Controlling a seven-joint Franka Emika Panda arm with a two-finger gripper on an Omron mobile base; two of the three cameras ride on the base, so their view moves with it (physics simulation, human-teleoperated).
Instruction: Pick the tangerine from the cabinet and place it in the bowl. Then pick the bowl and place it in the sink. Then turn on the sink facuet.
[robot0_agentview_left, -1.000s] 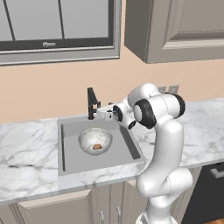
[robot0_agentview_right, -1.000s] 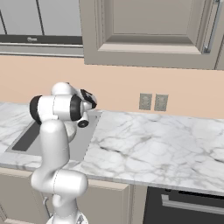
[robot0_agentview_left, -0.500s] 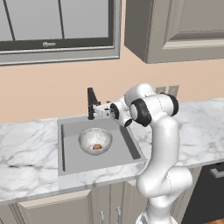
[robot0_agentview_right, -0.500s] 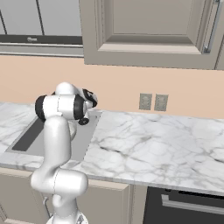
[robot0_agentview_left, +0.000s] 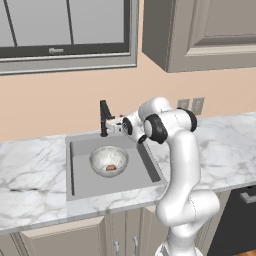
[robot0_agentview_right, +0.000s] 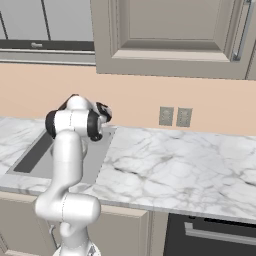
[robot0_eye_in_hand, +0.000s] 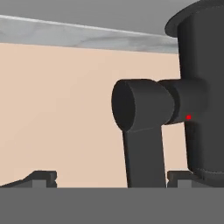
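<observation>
The slim black sink faucet (robot0_agentview_left: 105, 117) stands behind the grey sink (robot0_agentview_left: 80, 177). In the basin rests the whitish bowl (robot0_agentview_left: 108, 159) with the small orange-brown tangerine (robot0_agentview_left: 111, 167) inside it. My gripper (robot0_agentview_left: 114, 125) is level with the faucet and just right of it, reaching in from the right. In the hand view the faucet's thick post (robot0_eye_in_hand: 202, 87) fills the right side, with its short round stub (robot0_eye_in_hand: 140, 105) in the middle. My gripper (robot0_eye_in_hand: 111, 177) is open, and a dark stem of the faucet rises between the fingertips (robot0_eye_in_hand: 41, 177). The counter's pale grey marble edge (robot0_agentview_left: 65, 62) runs along the upper left.
White veined marble counter (robot0_agentview_left: 30, 170) surrounds the sink and stretches right (robot0_agentview_right: 175, 165). Panelled beige door cabinets (robot0_agentview_left: 210, 35) hang above the counter. Two wall outlets (robot0_agentview_right: 175, 116) sit on the peach wall. A dark oven front (robot0_agentview_right: 215, 237) is below the counter at right.
My arm has crept slightly left, bringing the gripper a little closer to the faucet. The bowl and tangerine have not moved.
</observation>
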